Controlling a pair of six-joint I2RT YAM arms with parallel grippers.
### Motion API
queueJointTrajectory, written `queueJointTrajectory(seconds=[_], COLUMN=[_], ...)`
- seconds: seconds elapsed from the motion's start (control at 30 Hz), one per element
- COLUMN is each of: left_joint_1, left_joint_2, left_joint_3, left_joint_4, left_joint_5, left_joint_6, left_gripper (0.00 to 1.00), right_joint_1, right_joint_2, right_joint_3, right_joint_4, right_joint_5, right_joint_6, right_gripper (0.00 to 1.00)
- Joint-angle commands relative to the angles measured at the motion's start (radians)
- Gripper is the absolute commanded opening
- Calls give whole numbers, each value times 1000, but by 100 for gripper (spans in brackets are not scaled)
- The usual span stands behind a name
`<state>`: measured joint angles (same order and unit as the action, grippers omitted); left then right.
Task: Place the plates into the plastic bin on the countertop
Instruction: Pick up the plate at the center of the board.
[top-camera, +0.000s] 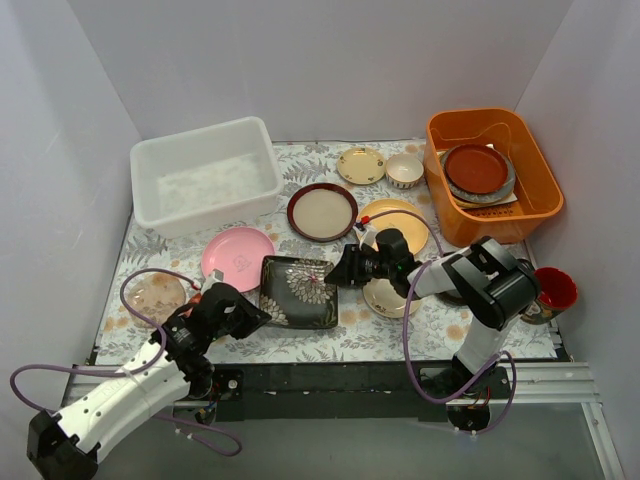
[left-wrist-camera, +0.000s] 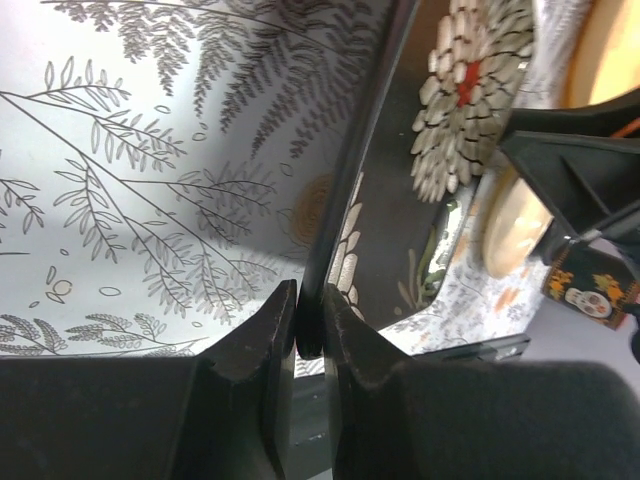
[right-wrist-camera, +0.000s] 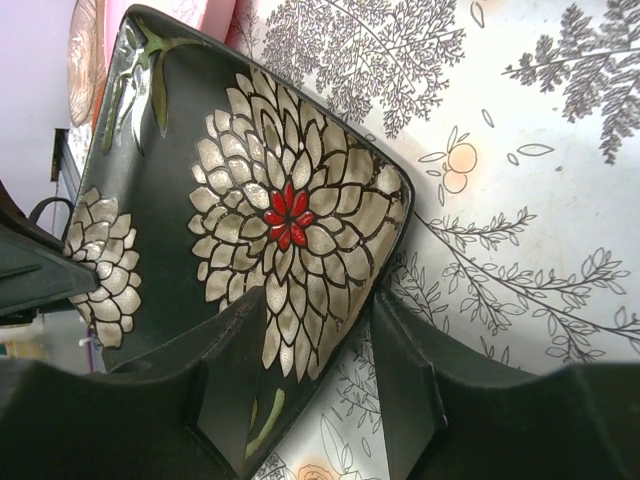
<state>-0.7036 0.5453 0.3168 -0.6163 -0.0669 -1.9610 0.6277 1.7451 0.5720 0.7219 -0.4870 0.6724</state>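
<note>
Black plate (top-camera: 298, 292), by the near edge of the tabletop (top-camera: 380, 340), is pinched at its rim in my left claw (left-wrist-camera: 308, 300), my right claw (right-wrist-camera: 312, 318) spread around the opposite edge; the bin (top-camera: 150, 160) in the far-left corner holds no plate yet.

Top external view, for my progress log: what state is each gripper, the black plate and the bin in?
left gripper, shut on the black square plate's rim.
right gripper, open, straddling the plate's opposite edge.
plastic bin, empty.
pink plate, lying flat, untouched.
</note>
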Motion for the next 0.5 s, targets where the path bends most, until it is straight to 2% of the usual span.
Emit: queueJointTrajectory(seconds=[0.0,0.17,0.3,0.37,0.47], left_joint_1=[-7,-7,-7,-7,-7], left_joint_2=[-47,10,42,38,16], left_joint_3=[10,34,59,61,61], left_joint_4=[89,105,125,144,167], left_joint_5=[39,61,65,65,93], left_joint_6=[-16,19,45,51,53], left_gripper=[0,0,0,0,0], right_joint_1=[44,55,69,78,81], right_joint_2=[17,50,73,85,91], right_joint_3=[23,49,63,71,74], right_joint_4=[125,111,119,122,131], right_joint_5=[-185,-177,-188,-191,-205], right_joint_6=[69,75,90,95,101], right_gripper=[53,50,33,27,11])
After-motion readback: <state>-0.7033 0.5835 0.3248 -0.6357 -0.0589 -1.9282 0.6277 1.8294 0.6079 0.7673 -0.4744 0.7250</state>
